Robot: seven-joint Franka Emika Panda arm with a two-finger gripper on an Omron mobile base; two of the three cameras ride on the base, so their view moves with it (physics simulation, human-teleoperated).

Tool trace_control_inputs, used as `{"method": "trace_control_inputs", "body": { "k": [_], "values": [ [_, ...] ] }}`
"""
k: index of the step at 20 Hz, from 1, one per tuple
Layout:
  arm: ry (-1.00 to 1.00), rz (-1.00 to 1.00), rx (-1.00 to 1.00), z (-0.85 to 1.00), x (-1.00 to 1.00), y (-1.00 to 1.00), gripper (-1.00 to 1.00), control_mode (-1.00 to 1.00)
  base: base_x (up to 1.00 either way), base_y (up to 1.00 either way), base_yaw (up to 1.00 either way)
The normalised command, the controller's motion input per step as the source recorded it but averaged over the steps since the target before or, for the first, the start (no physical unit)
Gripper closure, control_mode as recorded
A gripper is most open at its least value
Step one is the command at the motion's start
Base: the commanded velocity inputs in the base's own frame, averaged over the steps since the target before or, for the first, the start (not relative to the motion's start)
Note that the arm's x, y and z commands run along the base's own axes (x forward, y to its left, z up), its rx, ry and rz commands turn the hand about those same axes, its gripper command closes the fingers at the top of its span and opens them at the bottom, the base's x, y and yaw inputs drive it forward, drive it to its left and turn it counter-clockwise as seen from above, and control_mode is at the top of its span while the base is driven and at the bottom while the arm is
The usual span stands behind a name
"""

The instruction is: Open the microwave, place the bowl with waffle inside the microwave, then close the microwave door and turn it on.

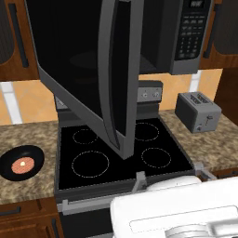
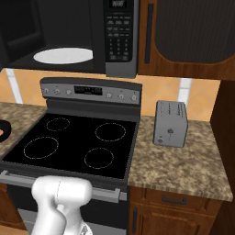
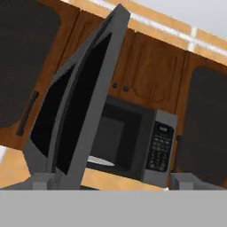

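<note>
Microwave door (image 1: 100,69) swung open; I next fetch the bowl (image 1: 21,162) with waffle (image 1: 23,164), lower left. Hand (image 3: 113,181) spread, empty.

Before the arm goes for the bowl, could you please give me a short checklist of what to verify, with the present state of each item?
1. The microwave door is swung wide open: ok.
2. The microwave cavity is free, with just the white plate inside: ok.
3. The waffle sits in the bowl on the counter left of the stove: ok.
4. The bowl is free of the gripper and not yet grasped: ok.
5. Gripper open and ready to grasp: ok.
6. The open door hangs over the stove and may crowd the arm's path toward the bowl: cannot tell.
</note>
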Motion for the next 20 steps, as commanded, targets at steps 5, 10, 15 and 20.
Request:
{"method": "trace_control_inputs", "body": {
  "k": [5, 10, 15, 20],
  "values": [
    [0.1, 0.71, 0.0, 0.0, -0.34, -0.43, -1.0, -1.0, 0.0, 0.0, 0.0],
    [0.18, 0.66, 0.03, 0.0, 0.16, -0.41, -1.0, -1.0, 0.0, 0.0, 0.0],
    [0.23, 0.5, 0.16, 0.0, 0.78, -0.48, -1.0, -1.0, 0.0, 0.0, 0.0],
    [0.18, 0.53, 0.15, 0.0, 0.84, -0.45, -1.0, -1.0, 0.0, 0.0, 0.0]
  ]
}}
